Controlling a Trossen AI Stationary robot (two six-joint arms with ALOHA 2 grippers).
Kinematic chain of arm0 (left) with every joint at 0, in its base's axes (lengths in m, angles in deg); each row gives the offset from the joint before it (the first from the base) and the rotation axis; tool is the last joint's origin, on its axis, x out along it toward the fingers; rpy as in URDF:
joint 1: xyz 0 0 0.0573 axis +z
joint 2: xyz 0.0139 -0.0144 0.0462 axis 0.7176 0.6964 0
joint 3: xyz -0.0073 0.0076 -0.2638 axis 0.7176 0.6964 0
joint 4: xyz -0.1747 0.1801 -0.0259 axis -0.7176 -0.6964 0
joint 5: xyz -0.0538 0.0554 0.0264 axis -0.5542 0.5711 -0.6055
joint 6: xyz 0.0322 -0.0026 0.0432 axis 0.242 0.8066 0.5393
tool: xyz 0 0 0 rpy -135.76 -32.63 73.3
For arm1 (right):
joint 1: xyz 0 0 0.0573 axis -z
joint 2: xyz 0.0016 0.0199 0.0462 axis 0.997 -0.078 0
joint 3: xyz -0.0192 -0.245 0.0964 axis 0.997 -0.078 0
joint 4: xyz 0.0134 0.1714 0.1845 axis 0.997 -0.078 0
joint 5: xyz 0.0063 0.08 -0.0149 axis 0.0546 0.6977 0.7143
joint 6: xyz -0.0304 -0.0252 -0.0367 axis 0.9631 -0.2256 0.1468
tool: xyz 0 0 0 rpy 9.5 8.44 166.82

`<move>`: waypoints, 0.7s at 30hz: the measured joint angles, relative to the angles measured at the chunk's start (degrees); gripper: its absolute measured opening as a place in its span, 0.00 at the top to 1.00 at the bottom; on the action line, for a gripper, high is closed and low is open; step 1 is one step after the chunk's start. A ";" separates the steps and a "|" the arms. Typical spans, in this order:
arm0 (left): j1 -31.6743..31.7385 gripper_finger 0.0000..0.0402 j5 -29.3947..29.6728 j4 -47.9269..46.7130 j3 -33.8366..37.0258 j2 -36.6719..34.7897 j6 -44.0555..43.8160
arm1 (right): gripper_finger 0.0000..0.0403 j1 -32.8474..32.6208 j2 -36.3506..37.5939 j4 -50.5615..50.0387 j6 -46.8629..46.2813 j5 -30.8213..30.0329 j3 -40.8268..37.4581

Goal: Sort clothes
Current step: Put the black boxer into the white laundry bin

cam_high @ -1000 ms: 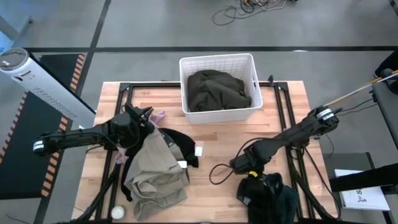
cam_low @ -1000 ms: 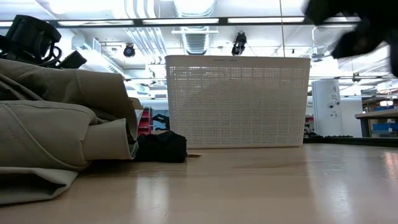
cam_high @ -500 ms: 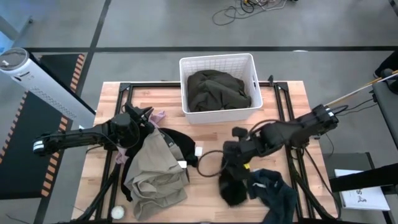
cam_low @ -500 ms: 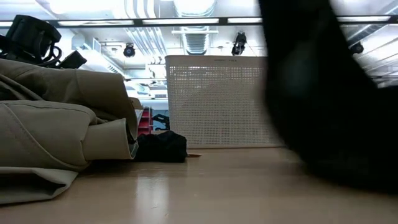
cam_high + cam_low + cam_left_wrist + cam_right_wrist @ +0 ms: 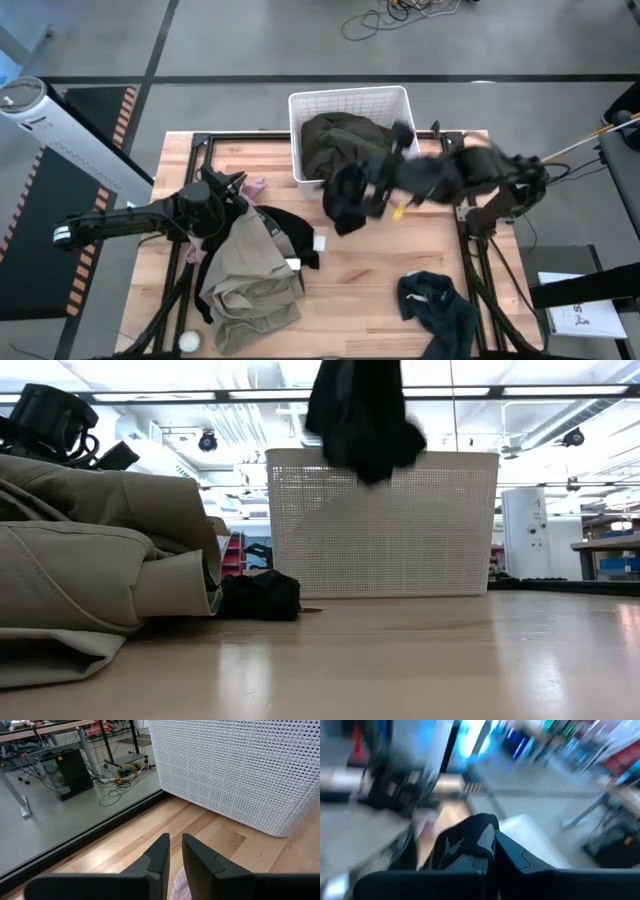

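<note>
Black garment (image 5: 348, 198) dangles above the desk (image 5: 370, 270) just in front of the white basket (image 5: 349, 98), pinched in the right hand (image 5: 385, 178). Olive clothing (image 5: 350, 143) fills the basket. The left hand (image 5: 173, 851), fingers nearly together, rests by the khaki pile (image 5: 248, 275).

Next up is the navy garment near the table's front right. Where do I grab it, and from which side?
Grip the raised fold at the top of the navy garment, coming straight down from above. It lies crumpled in a loose heap on the table, clear of other clothes, so a bunched ridge probably pinches easiest.
</note>
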 joint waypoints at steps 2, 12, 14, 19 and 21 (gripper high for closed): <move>0.01 0.91 0.00 0.01 0.00 0.00 0.00 | 1.00 2.43 0.04 5.52 5.63 -0.08 3.08; 0.01 0.91 0.01 0.01 0.00 0.00 0.00 | 1.00 16.82 0.04 18.00 20.59 0.95 9.02; 0.00 0.91 -0.01 0.01 0.00 0.00 0.00 | 1.00 19.78 -0.01 17.00 20.59 2.01 8.89; 0.01 0.91 0.01 0.02 0.00 0.00 0.02 | 1.00 26.12 -2.46 13.63 19.97 2.38 8.83; 0.00 0.91 0.01 -0.01 0.00 0.00 0.02 | 1.00 28.14 -3.87 11.10 18.61 3.31 8.81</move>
